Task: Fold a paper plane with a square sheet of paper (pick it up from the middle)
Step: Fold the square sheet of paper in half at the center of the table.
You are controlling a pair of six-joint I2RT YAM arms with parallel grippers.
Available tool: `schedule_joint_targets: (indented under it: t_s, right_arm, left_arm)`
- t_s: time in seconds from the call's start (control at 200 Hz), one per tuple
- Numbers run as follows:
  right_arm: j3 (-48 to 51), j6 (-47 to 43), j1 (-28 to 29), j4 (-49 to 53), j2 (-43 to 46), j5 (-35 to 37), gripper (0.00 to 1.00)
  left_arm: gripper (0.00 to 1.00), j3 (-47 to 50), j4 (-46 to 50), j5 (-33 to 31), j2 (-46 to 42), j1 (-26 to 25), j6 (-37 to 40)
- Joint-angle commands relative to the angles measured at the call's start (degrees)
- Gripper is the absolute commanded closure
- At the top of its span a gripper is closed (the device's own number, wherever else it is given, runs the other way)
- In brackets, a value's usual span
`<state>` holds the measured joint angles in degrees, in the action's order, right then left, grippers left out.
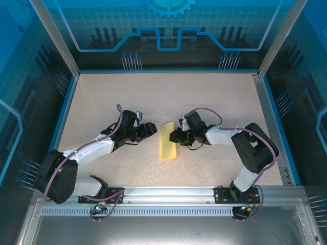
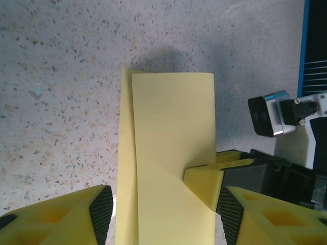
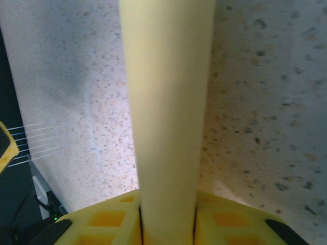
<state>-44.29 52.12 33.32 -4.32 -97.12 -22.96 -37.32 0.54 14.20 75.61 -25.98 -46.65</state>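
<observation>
- Sheet of paper (image 1: 167, 141), top view: folded into a narrow pale-yellow strip. It sits at the middle of the speckled table (image 1: 153, 97), long side running front to back, between the two arms.
- Top view, left gripper (image 1: 148, 130): raised over the table, just left of the strip and apart from it. Jaw state cannot be told at this size.
- Top view, right gripper (image 1: 174, 137): tip meets the right edge of the strip.
- Left wrist view: the sheet of paper (image 2: 168, 153) shows two stacked layers, the upper one offset to the right so a thin band of the lower layer is exposed on the left.
- Left wrist view: the left gripper (image 2: 163, 217) has its jaws spread, with the strip beyond the two dark pads. The pads do not touch the paper edges.
- Left wrist view: a yellow finger of the right gripper (image 2: 207, 178) overlaps the right edge of the strip.
- Right wrist view: the right gripper (image 3: 167, 224) is part open, with the sheet of paper (image 3: 168, 102) between its fingers. The strip runs up from between the yellow fingers (image 3: 102, 219), with the table (image 3: 265, 102) behind it.
</observation>
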Motion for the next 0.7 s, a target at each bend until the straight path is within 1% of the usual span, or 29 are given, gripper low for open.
schedule_joint_targets:
  t_s: [0.0, 0.205, 0.39, 0.445, 0.695]
  right_arm:
    - [-1.1, -1.8, -0.3, 4.8, -1.0, 3.1, 0.7]
    - [-4.3, -2.7, 1.5, 11.2, -2.1, 7.9, 0.65]
    - [-5.8, -2.7, 3.4, 15.0, -3.2, 12.0, 0.63]
    - [-7.8, -2.5, 3.8, 15.9, -3.7, 13.2, 0.62]
    - [-9.1, -3.0, 5.3, 19.3, -5.1, 16.1, 0.58]
  left_arm:
    - [0.38, -0.5, -0.6, -1.3, 1.0, -0.7, -0.9]
    - [0.38, -0.3, -0.3, -1.7, 1.6, -0.8, -0.7]
    - [0.38, 0.0, 0.2, -2.3, 1.3, -0.9, -0.2]
    - [0.38, 0.0, 0.4, -2.5, 1.3, -0.9, 0.0]
    - [0.38, 0.0, 0.7, -2.7, 1.6, -0.9, 0.5]
